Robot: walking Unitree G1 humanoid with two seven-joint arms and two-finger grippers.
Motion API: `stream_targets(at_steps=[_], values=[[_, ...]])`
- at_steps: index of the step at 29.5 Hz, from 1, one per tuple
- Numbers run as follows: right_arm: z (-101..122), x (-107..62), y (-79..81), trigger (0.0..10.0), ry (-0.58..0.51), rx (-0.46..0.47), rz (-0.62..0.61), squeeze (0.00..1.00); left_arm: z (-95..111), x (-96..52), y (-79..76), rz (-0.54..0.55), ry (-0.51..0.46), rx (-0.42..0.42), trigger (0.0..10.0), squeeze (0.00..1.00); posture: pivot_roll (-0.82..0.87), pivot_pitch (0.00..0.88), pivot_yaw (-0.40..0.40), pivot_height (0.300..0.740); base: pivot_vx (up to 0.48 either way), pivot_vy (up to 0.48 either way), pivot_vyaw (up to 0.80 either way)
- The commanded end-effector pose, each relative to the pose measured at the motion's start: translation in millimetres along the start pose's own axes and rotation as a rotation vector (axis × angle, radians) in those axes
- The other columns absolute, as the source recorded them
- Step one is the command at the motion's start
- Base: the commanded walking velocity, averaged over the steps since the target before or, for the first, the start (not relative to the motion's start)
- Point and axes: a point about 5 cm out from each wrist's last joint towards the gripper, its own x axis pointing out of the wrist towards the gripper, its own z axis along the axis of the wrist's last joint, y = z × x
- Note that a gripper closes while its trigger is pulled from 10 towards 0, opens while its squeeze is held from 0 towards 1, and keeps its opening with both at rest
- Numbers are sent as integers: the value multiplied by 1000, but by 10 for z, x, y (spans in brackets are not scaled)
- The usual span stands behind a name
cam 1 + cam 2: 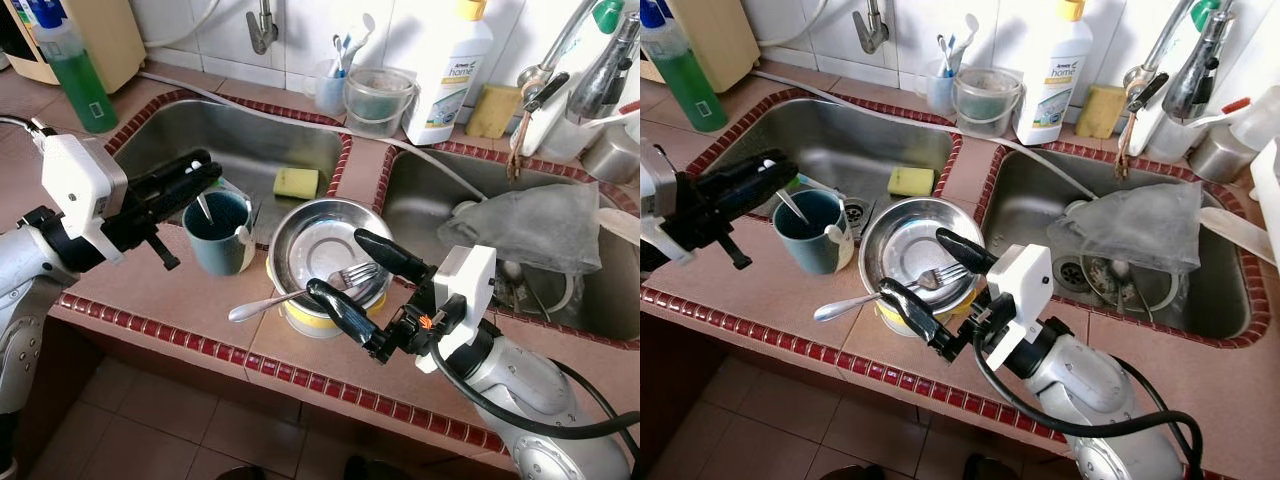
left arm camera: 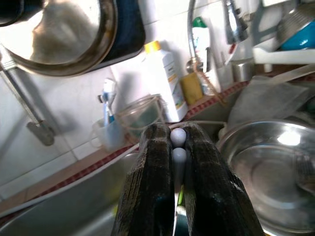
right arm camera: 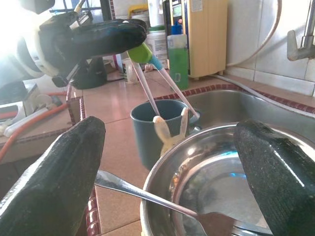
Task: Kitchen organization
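A teal mug [image 1: 218, 232] with a rabbit figure on its side stands on the tiled counter in front of the left sink. My left gripper [image 1: 205, 172] hovers just above it, shut on two thin white sticks [image 3: 147, 86], one reaching into the mug and the other passing over its rim. To the mug's right, a steel bowl [image 1: 290, 225] rests on a yellow-rimmed dish. A fork [image 1: 300, 292] lies in the bowl, its handle sticking out over the rim toward the counter edge. My right gripper [image 1: 340, 265] is open over the bowl's near side, one finger on each side of the fork, not touching it.
Left sink [image 1: 250, 140] holds a yellow sponge [image 1: 296, 182]. A grey plastic bag lies in the right sink. Along the back wall stand a white detergent bottle [image 1: 448, 70], a clear tub [image 1: 378, 98], a toothbrush cup [image 1: 330, 88] and a green bottle [image 1: 75, 65].
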Motion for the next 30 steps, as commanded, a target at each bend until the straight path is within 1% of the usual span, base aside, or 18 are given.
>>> stream_targets(at_steps=[1, 2, 4, 9, 11, 12, 16, 21, 23, 25, 26, 30], values=[[13, 3, 8, 10000, -6, -7, 11, 0, 49, 7, -39, -42, -2, -2, 10000, 0, -7, 162, -15, 740, 0, 0, 0], [14, 4, 7, 10000, -6, -8, 11, 0, 55, 8, -41, -47, -4, -14, 10000, 0, -7, 163, -15, 740, 0, 0, 0], [14, 5, 7, 10000, -6, -7, 12, 0, 68, 3, -51, -68, 1, -4, 10000, 0, -6, 163, -15, 740, 0, 0, 0], [11, 5, 11, 10000, -5, -4, 14, 0, 120, -26, -57, -109, 12, -45, 10000, 0, -4, 164, -14, 740, 0, 0, 0], [10, 5, 11, 10000, -4, -4, 14, 0, 136, -42, -63, -129, 19, -44, 10000, 0, -3, 166, -14, 740, 0, 0, 0], [9, 4, 9, 10000, -4, -4, 15, 0, 156, -54, -72, -149, 28, -63, 10000, 0, 0, 164, -15, 740, 0, 0, 0], [8, 11, 6, 10000, -5, -4, 18, 0, 200, -83, -78, -189, 55, -92, 10000, 0, 4, 162, -17, 740, 0, 0, 0], [6, 23, 7, 10000, -7, -4, 22, 0, 234, -91, -48, -186, 55, -92, 10000, 0, 8, 159, -20, 740, 0, 0, 0], [4, 26, 8, 10000, -8, -3, 23, 0, 238, -96, -36, -185, 60, -75, 10000, 0, 9, 157, -20, 740, 0, 0, 0], [4, 26, 8, 10000, -8, -3, 23, 0, 238, -96, -36, -185, 60, -75, 10000, 0, 9, 157, -20, 740, 0, 0, 0], [3, 27, 10, 10000, -8, -3, 24, 0, 243, -101, -37, -190, 58, -88, 10000, 0, 9, 156, -18, 740, 0, 0, 0], [0, 26, 11, 10000, -8, -3, 23, 0, 251, -121, -33, -202, 74, -94, 10000, 0, 12, 154, -21, 740, 0, 0, 0]])
